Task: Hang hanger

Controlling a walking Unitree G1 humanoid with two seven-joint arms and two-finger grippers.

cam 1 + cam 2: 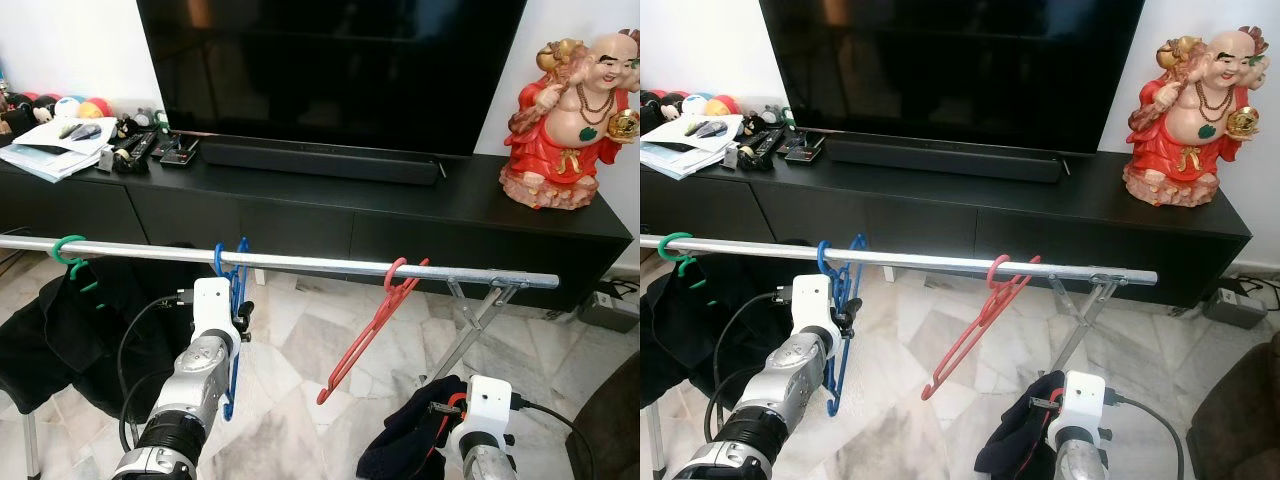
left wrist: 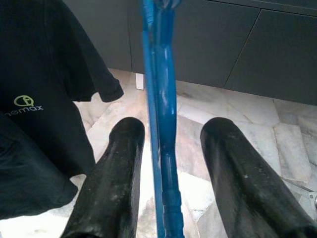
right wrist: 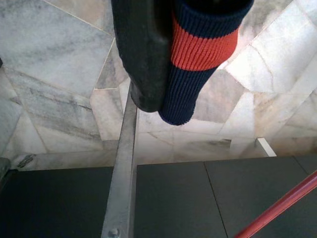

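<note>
Long black TV cabinet [image 1: 330,215] against a white wall [image 1: 60,40]. Big dark television [image 1: 330,65] on it, soundbar [image 1: 320,160] just in front. Red laughing figurine [image 1: 570,110] at the cabinet's right end; papers [image 1: 55,140] and remotes [image 1: 135,150] at its left end. Pale marble floor [image 1: 290,390] below the cabinet. Even daylight.

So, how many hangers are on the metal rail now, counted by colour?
Green hanger: 1, with a black shirt
Blue hanger: 1, between the open fingers of the left gripper
Red hanger: 1, hanging tilted
Total on the metal rail: 3
</note>
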